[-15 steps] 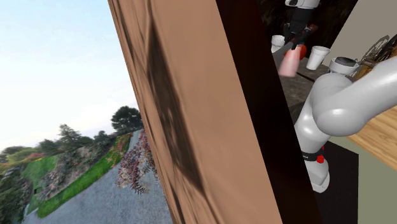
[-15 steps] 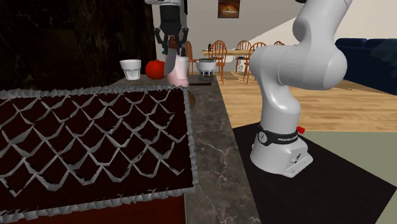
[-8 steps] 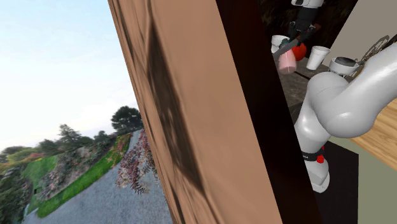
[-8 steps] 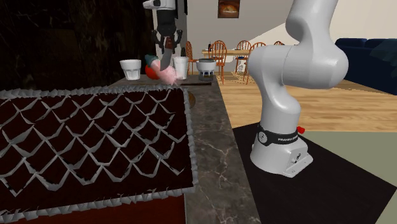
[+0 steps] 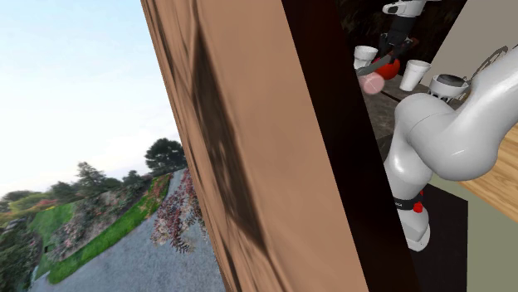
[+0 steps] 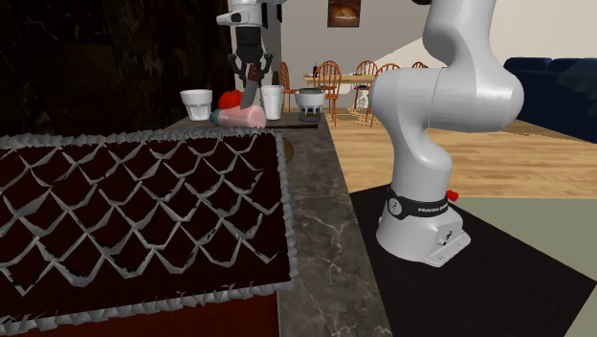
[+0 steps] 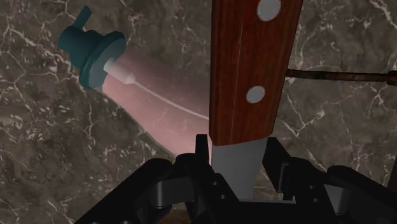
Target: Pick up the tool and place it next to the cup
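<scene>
Records, against a second ago, the gripper (image 6: 251, 75) shifted a little toward the second exterior view's left, and the pink bottle (image 6: 241, 116), upright then, now lying flat on its side on the dark marble counter (image 6: 316, 220). Finds the fingers (image 7: 275, 159) pinching the knife (image 7: 251, 70) by the grey blade right at the handle, with the brown riveted handle up at the gripper and the blade hanging down over the toppled bottle; cannot tell whether touching it. Judges the pick done and the placing outstanding: knife aloft, not yet set down beside any cup. Places the knife, in the second exterior view, between a ribbed white cup (image 6: 196, 103) and a plain white cup (image 6: 273, 101), near both, with a red round thing (image 6: 230, 99) just behind the bottle. Cannot tell which of the two cups to take as the target. Flags the fallen bottle as occupying the counter between them, hence likely to hinder a clean set-down. As to containers: sees the bottle closed by a teal cap (image 7: 95, 54), contents not discernible; cannot see into either cup; notes a small dark-topped pot (image 6: 309, 99) beyond the plain white cup, contents likewise hidden.
</scene>
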Tool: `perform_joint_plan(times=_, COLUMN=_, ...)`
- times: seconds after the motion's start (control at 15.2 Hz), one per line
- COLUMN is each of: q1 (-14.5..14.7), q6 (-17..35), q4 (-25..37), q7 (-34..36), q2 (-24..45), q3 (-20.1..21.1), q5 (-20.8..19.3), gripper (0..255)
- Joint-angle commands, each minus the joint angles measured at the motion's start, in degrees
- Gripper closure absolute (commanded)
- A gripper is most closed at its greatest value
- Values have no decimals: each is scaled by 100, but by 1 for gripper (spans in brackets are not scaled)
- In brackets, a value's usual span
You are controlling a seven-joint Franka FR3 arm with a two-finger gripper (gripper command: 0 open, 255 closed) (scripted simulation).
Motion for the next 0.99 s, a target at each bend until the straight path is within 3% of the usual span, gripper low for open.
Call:
perform_joint_plan(times=0.0, q1=24, q6=133, q4=-120, q7=39, q2=-24, q3=-67, q5=-47, gripper=255)
perform_joint_plan(times=0.92, q1=395, q6=977, q4=-766, q7=321, q2=-291, q3=-769, q5=-527, gripper=255)
